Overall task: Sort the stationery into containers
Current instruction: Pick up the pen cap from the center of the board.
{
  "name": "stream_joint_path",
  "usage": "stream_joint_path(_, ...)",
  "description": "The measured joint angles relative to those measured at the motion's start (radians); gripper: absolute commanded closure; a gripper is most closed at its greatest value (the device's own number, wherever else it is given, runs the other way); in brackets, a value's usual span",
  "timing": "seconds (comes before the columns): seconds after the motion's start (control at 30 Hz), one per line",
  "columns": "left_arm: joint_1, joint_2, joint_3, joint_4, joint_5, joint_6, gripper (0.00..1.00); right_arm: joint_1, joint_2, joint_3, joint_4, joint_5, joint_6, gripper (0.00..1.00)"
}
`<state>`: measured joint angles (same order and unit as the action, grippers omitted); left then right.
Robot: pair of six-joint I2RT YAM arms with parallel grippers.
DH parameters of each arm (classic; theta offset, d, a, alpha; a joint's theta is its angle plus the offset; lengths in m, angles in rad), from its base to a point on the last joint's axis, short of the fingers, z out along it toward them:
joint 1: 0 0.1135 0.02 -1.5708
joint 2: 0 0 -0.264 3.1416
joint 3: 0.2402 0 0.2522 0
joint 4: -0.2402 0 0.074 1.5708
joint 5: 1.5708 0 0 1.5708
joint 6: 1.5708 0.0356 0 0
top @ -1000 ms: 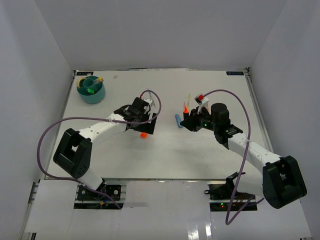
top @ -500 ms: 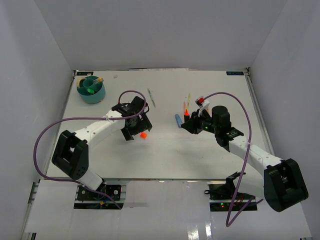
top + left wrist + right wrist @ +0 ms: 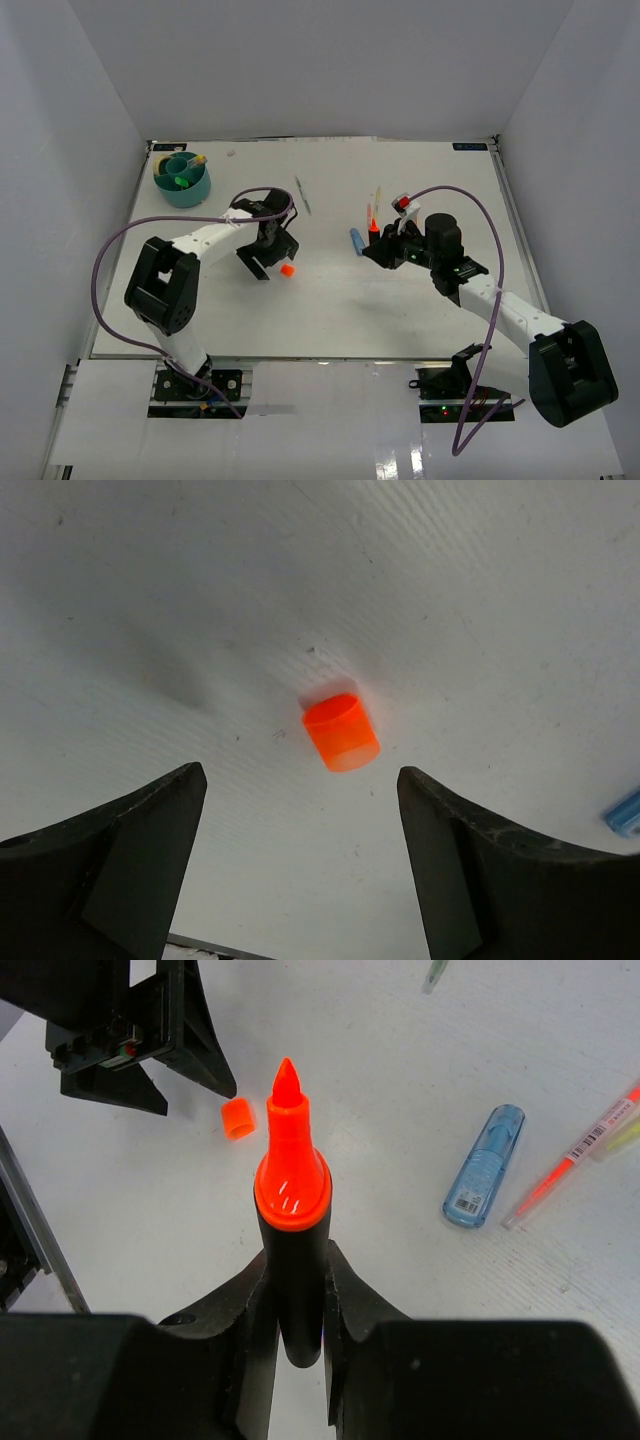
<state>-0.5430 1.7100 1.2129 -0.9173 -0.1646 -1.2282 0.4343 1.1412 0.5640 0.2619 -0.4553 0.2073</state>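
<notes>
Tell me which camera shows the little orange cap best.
Left wrist view: the orange cap lies large and sharp mid-frame. Top view shows only a speck; right wrist shows it small, beyond the marker.

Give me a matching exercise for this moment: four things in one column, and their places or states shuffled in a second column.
Things
1. orange cap
2. orange highlighter
3. blue highlighter
4. teal organiser

Places or states
A. at the far left corner of the table
B. loose on the table, just ahead of the open left gripper
C. uncapped, clamped in the right gripper
D. lying flat beside thin pens

Pairs: 1-B, 2-C, 3-D, 4-A
</notes>
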Motion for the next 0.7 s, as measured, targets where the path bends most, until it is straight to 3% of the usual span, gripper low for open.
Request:
stream_joint_path(0.33, 0.008, 0.103, 0.0, 0.064, 0.005, -0.029, 0.27, 0.005, 0.0, -0.005, 0.003, 0.0, 0.0, 0.92)
stream_joint_path(0.7, 0.01, 0.121, 0.0, 0.095, 0.019, -0.047, 0.33, 0.005, 0.003, -0.005, 0.003, 0.0, 0.0, 0.92)
